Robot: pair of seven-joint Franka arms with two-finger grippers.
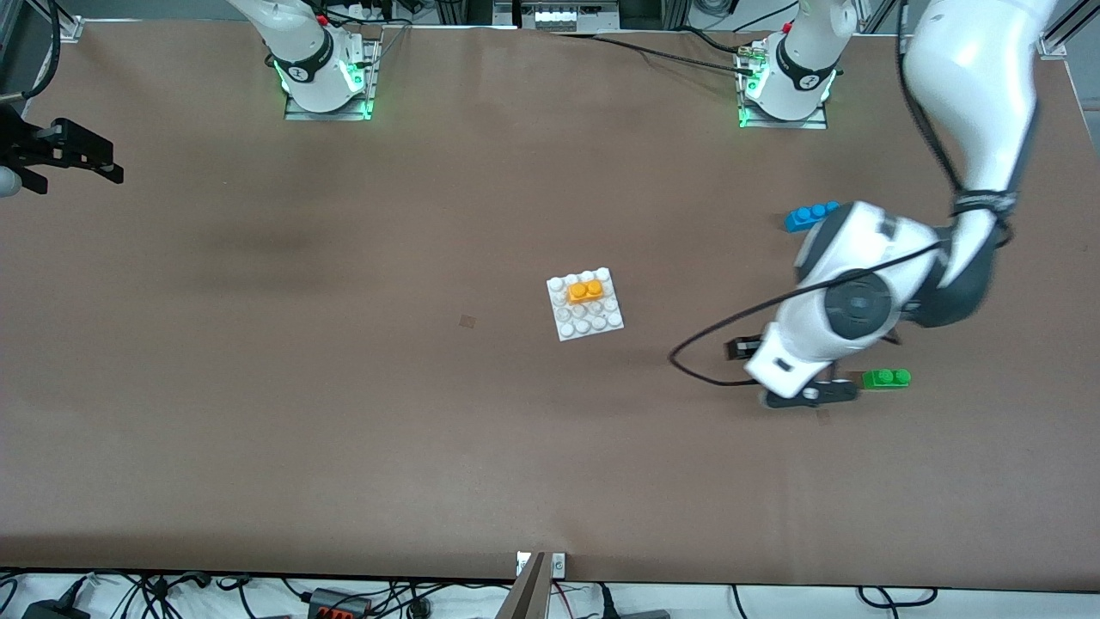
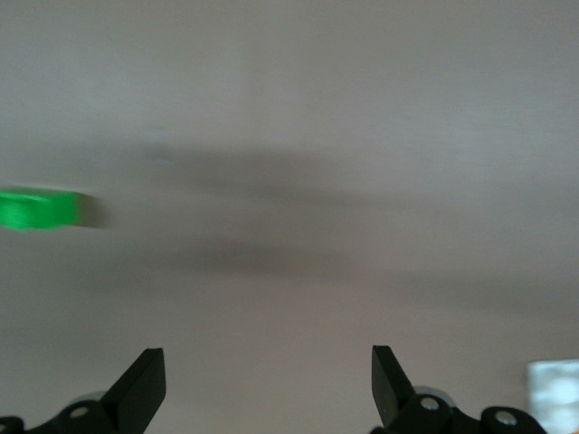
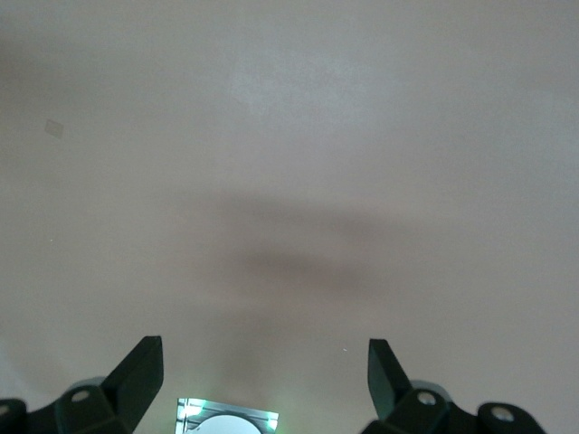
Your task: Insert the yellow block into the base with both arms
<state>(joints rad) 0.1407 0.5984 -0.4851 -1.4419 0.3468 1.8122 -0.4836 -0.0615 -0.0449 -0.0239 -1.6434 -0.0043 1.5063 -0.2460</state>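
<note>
The yellow block (image 1: 585, 291) sits seated on the studs of the white base (image 1: 584, 322), in the half of the plate farther from the front camera, at mid table. My left gripper (image 1: 784, 371) is open and empty, high over bare table between the base and a green brick. In the left wrist view its fingers (image 2: 145, 384) stand wide apart over bare table, with a corner of the base (image 2: 554, 393) at the edge. My right gripper (image 1: 107, 163) is open and empty at the right arm's end of the table, far from the base. The right wrist view shows bare table and a lit arm base between the fingers (image 3: 140, 366).
A green two-stud brick (image 1: 887, 378) lies below my left gripper, toward the left arm's end; it shows blurred in the left wrist view (image 2: 41, 208). A blue brick (image 1: 809, 216) lies farther from the front camera, partly hidden by the left arm. The right arm's lit base (image 3: 226, 420) shows in the right wrist view.
</note>
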